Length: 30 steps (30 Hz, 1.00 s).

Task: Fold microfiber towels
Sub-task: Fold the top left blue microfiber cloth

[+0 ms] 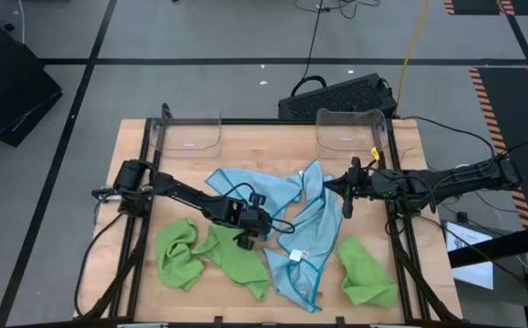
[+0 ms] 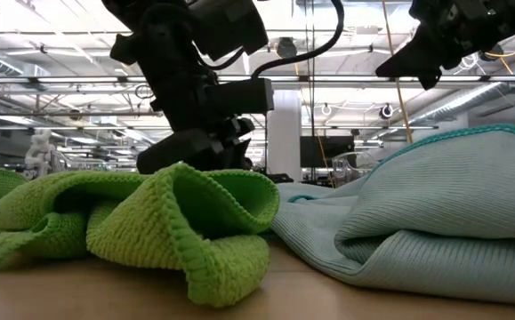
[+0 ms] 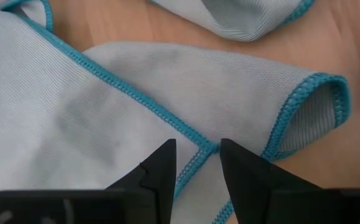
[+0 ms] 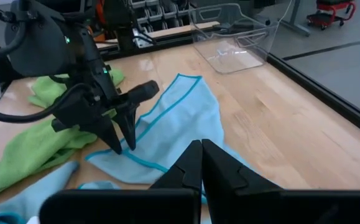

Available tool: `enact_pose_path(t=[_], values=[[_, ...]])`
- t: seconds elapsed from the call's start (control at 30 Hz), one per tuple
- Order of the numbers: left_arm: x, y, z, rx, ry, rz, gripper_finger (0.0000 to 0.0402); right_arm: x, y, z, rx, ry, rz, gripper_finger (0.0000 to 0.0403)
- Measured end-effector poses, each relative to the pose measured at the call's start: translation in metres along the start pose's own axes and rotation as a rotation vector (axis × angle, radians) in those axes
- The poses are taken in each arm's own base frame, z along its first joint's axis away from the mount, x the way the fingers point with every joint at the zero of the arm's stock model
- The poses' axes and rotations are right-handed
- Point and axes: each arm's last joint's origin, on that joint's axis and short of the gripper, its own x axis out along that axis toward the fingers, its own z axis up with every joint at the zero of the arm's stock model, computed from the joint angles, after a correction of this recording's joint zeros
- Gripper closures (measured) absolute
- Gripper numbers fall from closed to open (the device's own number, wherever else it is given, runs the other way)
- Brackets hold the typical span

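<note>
Light blue towels with teal edging (image 1: 305, 241) lie crumpled at the table's middle. Lime green towels lie left of them (image 1: 213, 255) and near the right front (image 1: 366, 278). My left gripper (image 3: 198, 155) slants down onto a blue towel (image 3: 105, 99), open, one fingertip on each side of its teal edge (image 3: 195, 146). From the right wrist view, the left gripper (image 4: 122, 146) stands on that towel's near edge. My right gripper (image 4: 201, 162) is shut and hangs above the blue towels, right of the middle (image 1: 346, 199), holding nothing. My left gripper comes down on the light blue towel slanting from above. Its fingertips (image 3: 164, 158) stand on the cloth to either side of the teal stitched edge (image 3: 198, 148), near a corner. The cloth between them lies flat on the table, not gathered.
Two clear plastic bins stand at the table's far edge, left (image 1: 191, 132) and right (image 1: 353, 128). A dark keyboard-like box (image 1: 336, 96) lies on the floor beyond. Bare wood shows along the far half of the table.
</note>
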Motion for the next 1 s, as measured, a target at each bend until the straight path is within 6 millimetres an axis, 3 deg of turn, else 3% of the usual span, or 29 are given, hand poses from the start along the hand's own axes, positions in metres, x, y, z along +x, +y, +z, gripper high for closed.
enact_pose_path(t=[0.23, 0.43, 0.5, 0.77, 1.0], values=[[0.009, 0.000, 0.000, 0.011, -0.013, -0.005, 0.0282, 0.000, 0.000, 0.002, 0.007, -0.018, 0.003, 0.0403], [0.008, -0.001, 0.000, 0.018, -0.003, -0.004, 0.0378, 0.000, 0.000, 0.002, 0.039, -0.016, 0.003, 0.0403], [0.005, 0.000, -0.002, 0.015, 0.012, 0.002, 0.0392, 0.000, 0.000, 0.002, 0.050, -0.017, 0.003, 0.0403], [-0.030, 0.009, 0.003, 0.008, -0.008, 0.087, 0.0398, 0.005, 0.002, 0.000, 0.088, -0.003, -0.002, 0.0403], [-0.066, 0.018, 0.008, -0.017, -0.060, 0.166, 0.0400, 0.027, 0.016, 0.000, 0.071, -0.028, 0.037, 0.0403]])
